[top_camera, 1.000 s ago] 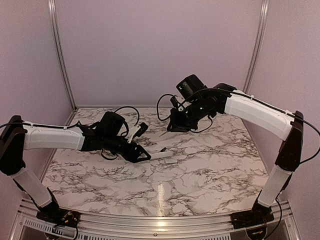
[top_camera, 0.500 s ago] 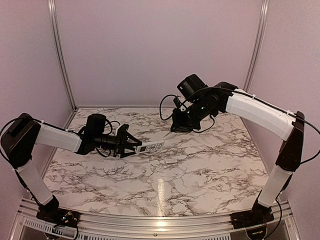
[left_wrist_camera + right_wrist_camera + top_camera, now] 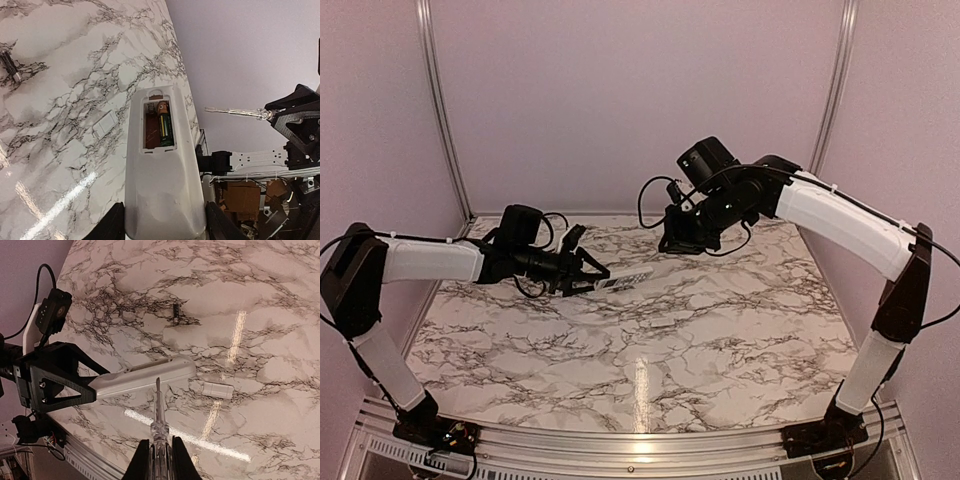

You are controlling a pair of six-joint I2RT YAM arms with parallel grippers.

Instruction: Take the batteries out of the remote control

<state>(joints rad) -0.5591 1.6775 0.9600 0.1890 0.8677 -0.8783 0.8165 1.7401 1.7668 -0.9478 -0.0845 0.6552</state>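
Since the earlier frames, the left gripper (image 3: 582,277) has lifted the remote (image 3: 165,190) clear of the table (image 3: 720,350) toward the right gripper (image 3: 157,460). Its jaws clamp the remote's lower end, leaving the open recess exposed. The right gripper's jaws are closed on one clear-handled screwdriver (image 3: 157,410), its tip aimed at the remote, probably for prying. Count: two batteries, one remaining battery (image 3: 165,129) in the recess and one loose battery (image 3: 176,314) on the table, plus one cover plate (image 3: 218,390) lying apart.

Glossy marble-look table (image 3: 740,350); smooth white plastic remote control (image 3: 162,200); clear glassy plastic tool (image 3: 159,430)
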